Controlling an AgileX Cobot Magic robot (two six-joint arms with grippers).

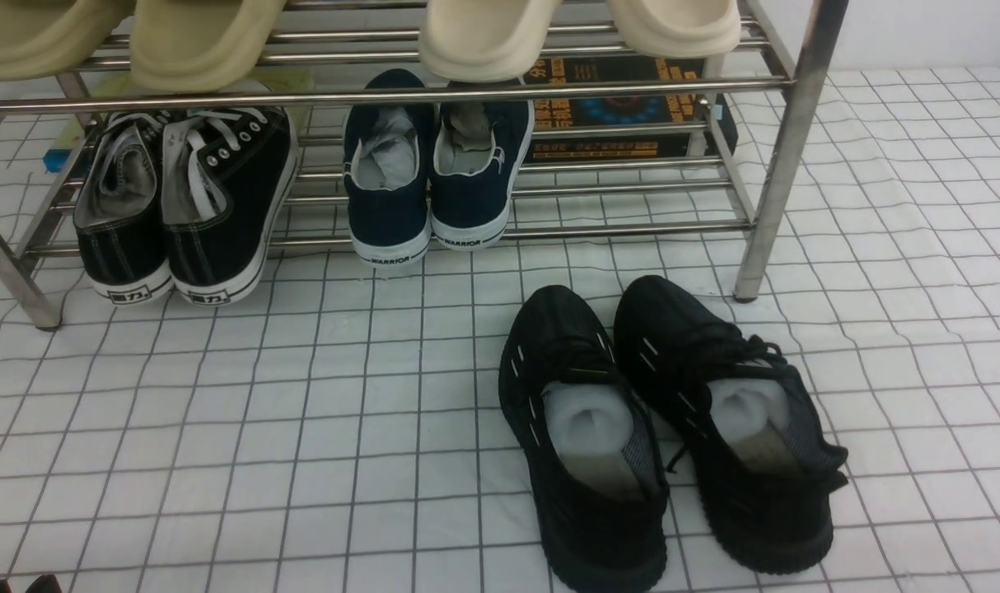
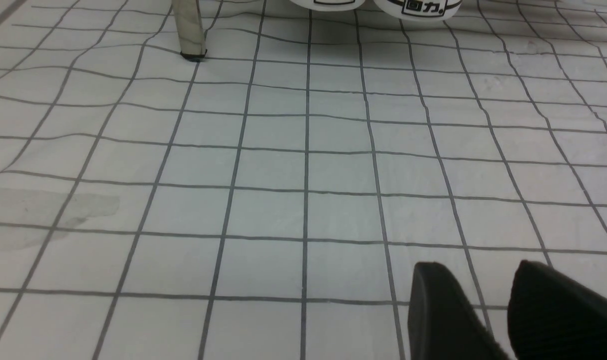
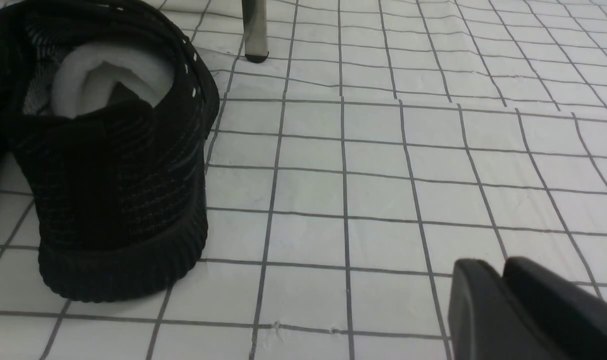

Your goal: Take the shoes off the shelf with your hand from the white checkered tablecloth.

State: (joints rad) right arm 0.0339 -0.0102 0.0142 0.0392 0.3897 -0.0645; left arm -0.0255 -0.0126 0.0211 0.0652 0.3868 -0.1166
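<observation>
At the left, the black left gripper point(image 2: 488, 300) is seen mostly in its own wrist view. Its two fingers stand a little apart and nothing is held. Only bare cloth and the white heel ends of the black canvas sneakers with white soles point(image 1: 191, 206) are seen ahead of it, at twelve o'clock.

The pair of all-black knit sneakers with white paper stuffing point(image 1: 669, 428) is found off the shiny steel tube shoe rack point(image 1: 784, 148), on the white checkered tablecloth point(image 1: 261, 412), at about five o'clock in the front view. The toes are pointed at the rack and the heels at the robot, so the long way runs from near to far.

The black right gripper point(image 3: 503, 287) is judged the nearer one. The heel of one black sneaker is seen at ten o'clock in its view. Its fingers look almost closed and empty.

The cloth is a little wrinkled. Plenty of bare cloth is seen around the pair.
</observation>
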